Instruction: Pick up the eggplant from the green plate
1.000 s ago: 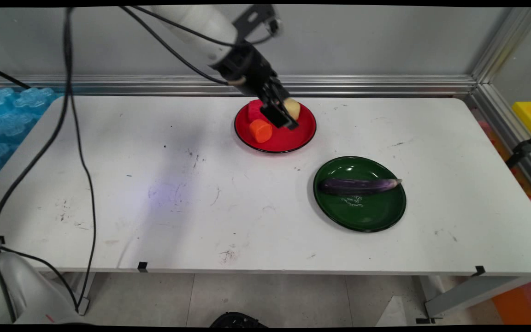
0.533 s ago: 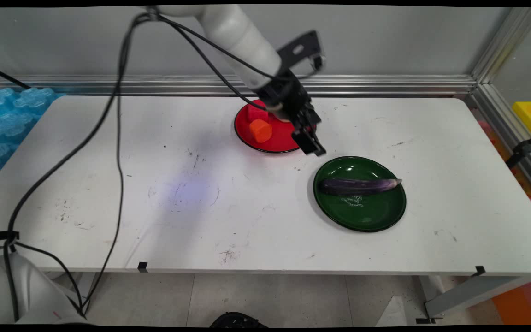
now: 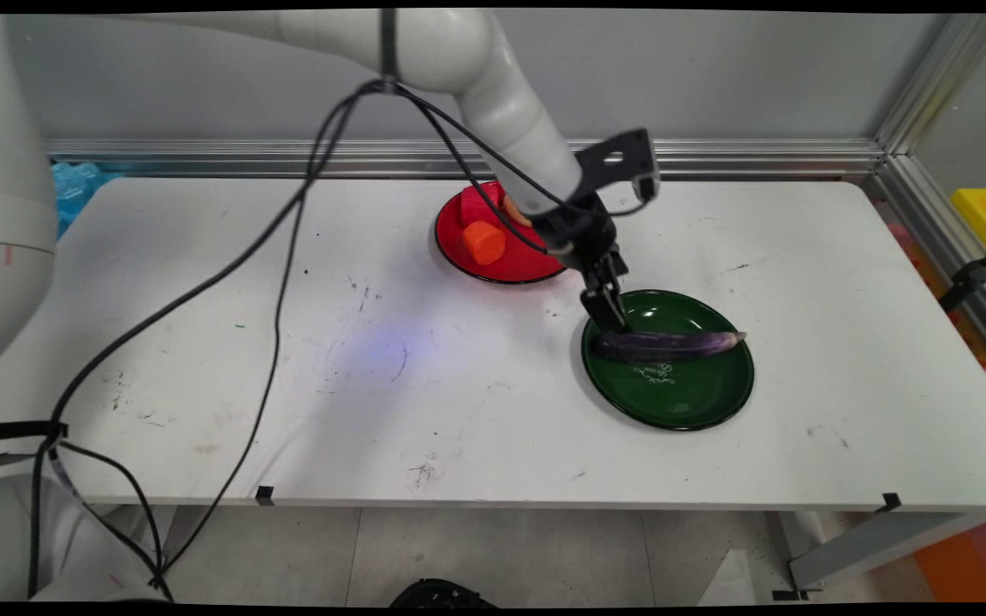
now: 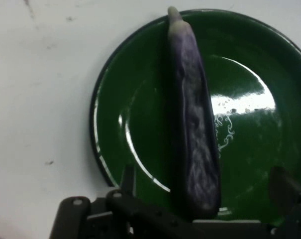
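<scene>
Pincer (image 3: pixel 611 318) just above the eggplant's (image 3: pixel 662 344) blunt end, fingers spread wide, holding nothing. Eggplant lies across green plate (image 3: pixel 673 402) directly beneath. Looks light, smooth, maybe slippery; thick end or middle seems best hold.

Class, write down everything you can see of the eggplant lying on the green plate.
The eggplant is long, slim and dark purple, with a glossy skin streaked paler along its length and a pale, narrow tip at one end. It lies flat across the green plate, its tip reaching just over the rim, its blunt end inside the plate. It rests on the plate alone. The gripper hangs over the blunt end, with the fingers spread to either side, and seems not to touch it.
</scene>
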